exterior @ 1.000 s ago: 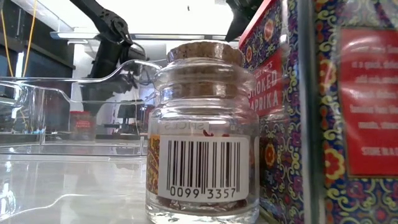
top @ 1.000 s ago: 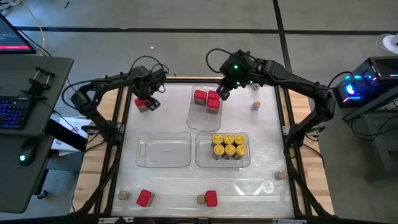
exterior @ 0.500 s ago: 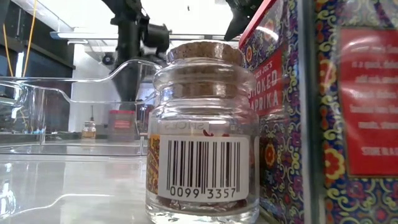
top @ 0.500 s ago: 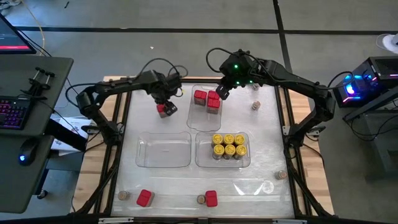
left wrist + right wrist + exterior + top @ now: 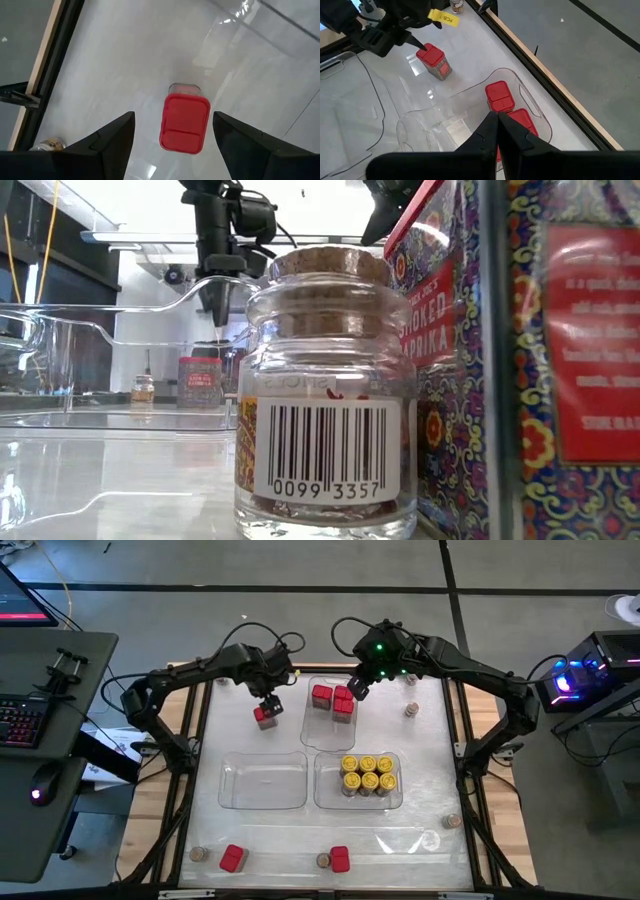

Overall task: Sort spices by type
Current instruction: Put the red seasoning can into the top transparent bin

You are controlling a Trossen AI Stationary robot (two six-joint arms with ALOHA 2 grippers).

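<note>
A red-lidded spice box (image 5: 264, 717) stands upright on the table, just left of the far clear tray (image 5: 318, 727). My left gripper (image 5: 270, 700) hangs open above it, pointing down. In the left wrist view its fingers stand either side of the red lid (image 5: 185, 122) without touching. The low view shows its fingertips (image 5: 218, 315) clear above the box (image 5: 200, 382). My right gripper (image 5: 357, 690) hovers shut over the far tray, which holds three red boxes (image 5: 321, 695) (image 5: 343, 704).
The near right tray (image 5: 398, 802) holds several yellow-lidded jars (image 5: 368, 774); the near left tray (image 5: 263, 780) is beside it. Red boxes (image 5: 232, 858) (image 5: 340, 859) and small cork jars (image 5: 198, 854) (image 5: 323, 861) (image 5: 452, 822) (image 5: 411, 709) stand loose around the table.
My left gripper has gone from the table's far left toward the middle, and the red box went with it along the table toward the far tray. The gripper has then risen and turned, and the box stands upright below it.
</note>
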